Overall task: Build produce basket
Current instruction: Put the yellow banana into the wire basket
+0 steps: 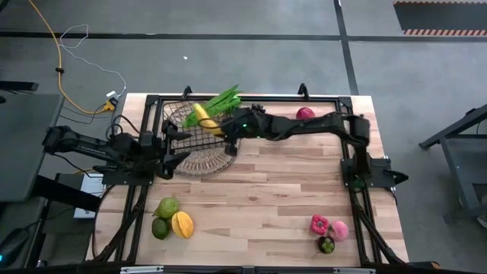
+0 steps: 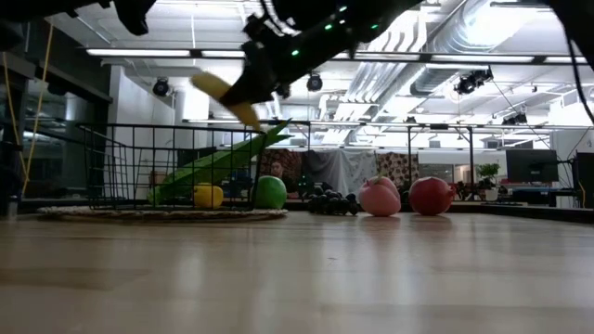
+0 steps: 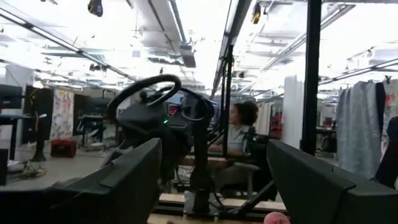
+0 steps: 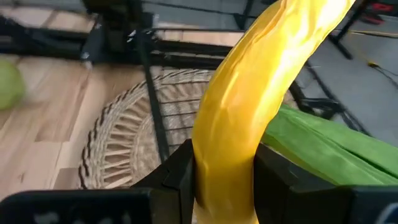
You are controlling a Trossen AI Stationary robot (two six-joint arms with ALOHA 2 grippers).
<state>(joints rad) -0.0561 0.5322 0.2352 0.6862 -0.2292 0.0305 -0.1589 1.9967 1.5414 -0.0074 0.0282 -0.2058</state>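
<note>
A dark wire-mesh basket (image 1: 194,141) on a woven round mat stands at the table's far left. Long green leafy stalks (image 1: 225,99) lean out over its far side. Above the basket hangs a yellow banana (image 1: 205,119), with my right gripper (image 1: 222,129) shut on it; that arm reaches in from the table's right. In the low view the banana (image 2: 225,96) reaches down to about the basket's top edge. My left gripper (image 1: 166,150) stands open just left of the basket, tipped upward, with nothing between its fingers (image 3: 130,180). My right gripper pinches the banana near one end (image 4: 224,168) between its two fingers (image 4: 177,177). It comes from the table's right, slanting slightly down. The banana runs on past the fingertips, along the fingers. It is lifted clear, above the basket's wire rim (image 4: 118,149).
Two green pieces (image 1: 164,216) and a yellow-orange one (image 1: 183,224) lie near left. Pink, red and dark purple pieces (image 1: 327,230) lie near right. A red fruit (image 1: 304,114) sits at the far edge. Bare wood lies in the middle. A person sits beyond the table (image 3: 239,127).
</note>
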